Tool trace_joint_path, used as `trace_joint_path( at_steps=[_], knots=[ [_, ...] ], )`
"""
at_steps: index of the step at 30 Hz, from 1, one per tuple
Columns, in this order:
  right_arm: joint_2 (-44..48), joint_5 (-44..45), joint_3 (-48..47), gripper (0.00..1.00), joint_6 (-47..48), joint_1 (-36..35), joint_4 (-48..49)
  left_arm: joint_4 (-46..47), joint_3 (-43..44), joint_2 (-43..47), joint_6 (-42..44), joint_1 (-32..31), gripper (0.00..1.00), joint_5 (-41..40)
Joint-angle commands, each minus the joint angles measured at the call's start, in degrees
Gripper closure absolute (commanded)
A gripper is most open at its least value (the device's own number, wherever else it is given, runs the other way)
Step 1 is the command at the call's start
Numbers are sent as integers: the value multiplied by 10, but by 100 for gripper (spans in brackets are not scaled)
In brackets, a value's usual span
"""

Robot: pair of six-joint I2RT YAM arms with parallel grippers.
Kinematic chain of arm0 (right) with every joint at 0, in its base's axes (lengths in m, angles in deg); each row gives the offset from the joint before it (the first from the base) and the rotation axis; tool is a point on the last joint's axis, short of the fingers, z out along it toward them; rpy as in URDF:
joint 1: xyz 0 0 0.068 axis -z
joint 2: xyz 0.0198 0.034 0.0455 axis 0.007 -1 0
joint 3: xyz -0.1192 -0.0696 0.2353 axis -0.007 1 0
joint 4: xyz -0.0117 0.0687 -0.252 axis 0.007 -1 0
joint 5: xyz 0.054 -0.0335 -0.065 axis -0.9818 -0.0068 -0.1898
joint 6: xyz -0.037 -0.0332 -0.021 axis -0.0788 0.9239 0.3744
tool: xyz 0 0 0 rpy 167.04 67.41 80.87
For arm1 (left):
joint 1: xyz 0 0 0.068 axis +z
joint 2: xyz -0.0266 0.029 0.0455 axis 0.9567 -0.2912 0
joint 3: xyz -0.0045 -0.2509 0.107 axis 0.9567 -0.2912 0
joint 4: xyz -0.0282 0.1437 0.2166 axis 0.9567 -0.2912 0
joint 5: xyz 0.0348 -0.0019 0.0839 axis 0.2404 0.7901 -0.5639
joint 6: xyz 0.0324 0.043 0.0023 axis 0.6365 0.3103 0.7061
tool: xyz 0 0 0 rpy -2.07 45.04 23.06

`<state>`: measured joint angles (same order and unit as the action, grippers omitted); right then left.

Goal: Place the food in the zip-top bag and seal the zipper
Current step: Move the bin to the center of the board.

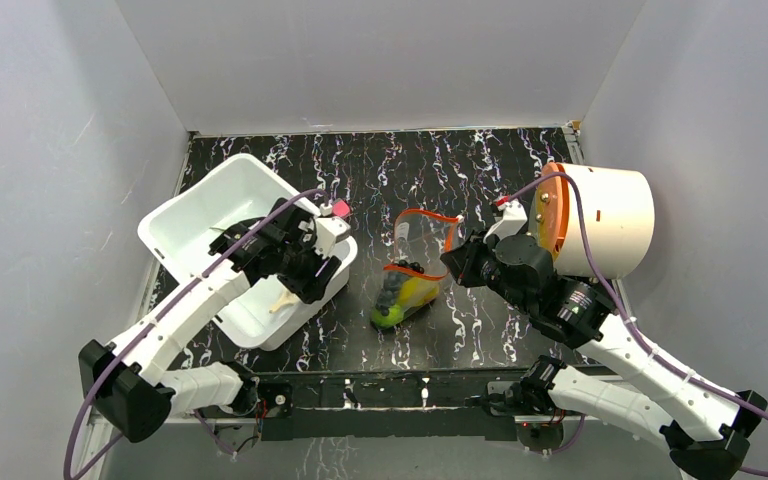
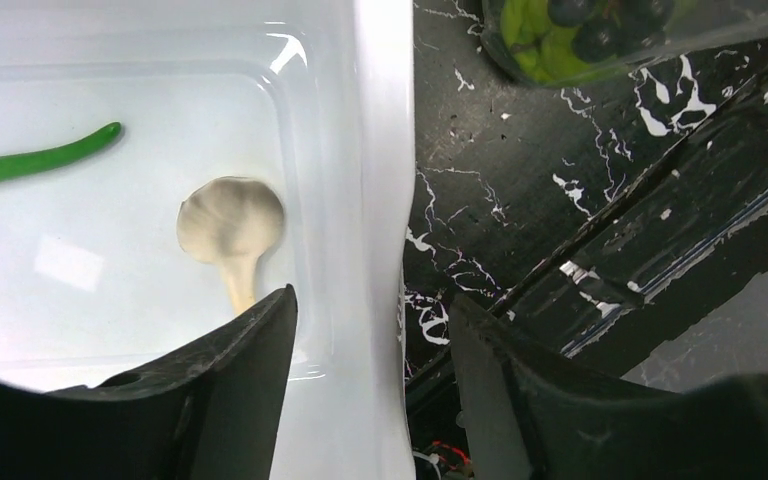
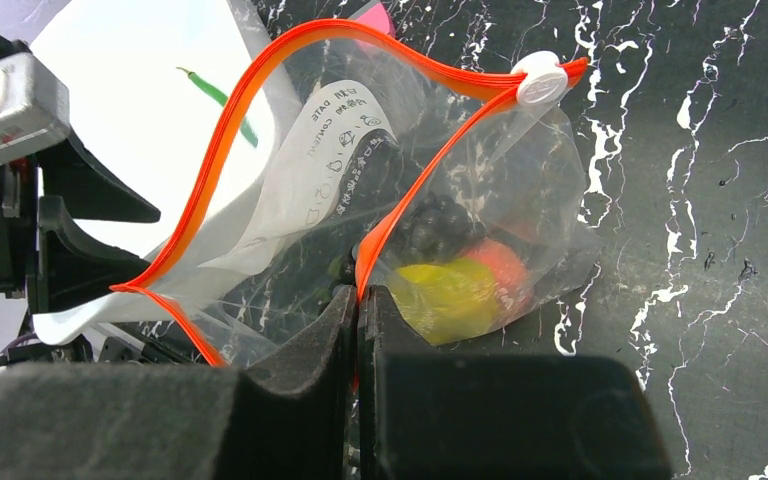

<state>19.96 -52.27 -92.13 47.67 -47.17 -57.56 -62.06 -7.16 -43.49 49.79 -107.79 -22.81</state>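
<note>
Bag: clear bag (image 1: 415,275) lies at the centre of the table (image 1: 480,170), mouth toward 12 o'clock and gaping.
Right tool: your right tool (image 3: 358,295) is pressed together on the bag's near lip. It pinches the orange zipper strip (image 3: 430,62) and holds the mouth up.
Slider: white slider (image 3: 540,80) sits at the strip's 2 o'clock end, so the zipper is not run.
In the bag: yellow piece (image 3: 450,295), orange ball (image 3: 495,262), dark round bits (image 3: 438,222).
Bin: white bin (image 1: 210,205) at 9 o'clock of the bag.
Left tool: your left tool (image 2: 370,300) is spread and holds nothing. One finger is inside the bin, the other outside its wall.
Left in bin: mushroom (image 2: 232,220) just ahead of the inner finger; green pod (image 2: 35,160) at 10 o'clock from it.
Missing: no mushroom in view.
Progress: past halfway, by my reading. You have the mushroom and pod to move, then the seal.
</note>
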Motion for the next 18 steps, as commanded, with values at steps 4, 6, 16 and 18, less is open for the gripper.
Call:
trace_joint_path(
  at_steps=[4, 6, 16, 18],
  knots=[
    [13, 7, -26, 100, 0, -2, 17, 52, 50, 53, -162, -4, 38, -116],
    [14, 5, -23, 100, -4, -2, 17, 45, 73, 41, -211, -3, 31, -181],
    [11, -11, -18, 100, -12, -1, 20, 11, 152, -52, -335, 10, 2, -343],
    [14, -10, -16, 100, -15, -1, 20, 34, 145, -57, -351, 34, 2, -335]
  ],
)
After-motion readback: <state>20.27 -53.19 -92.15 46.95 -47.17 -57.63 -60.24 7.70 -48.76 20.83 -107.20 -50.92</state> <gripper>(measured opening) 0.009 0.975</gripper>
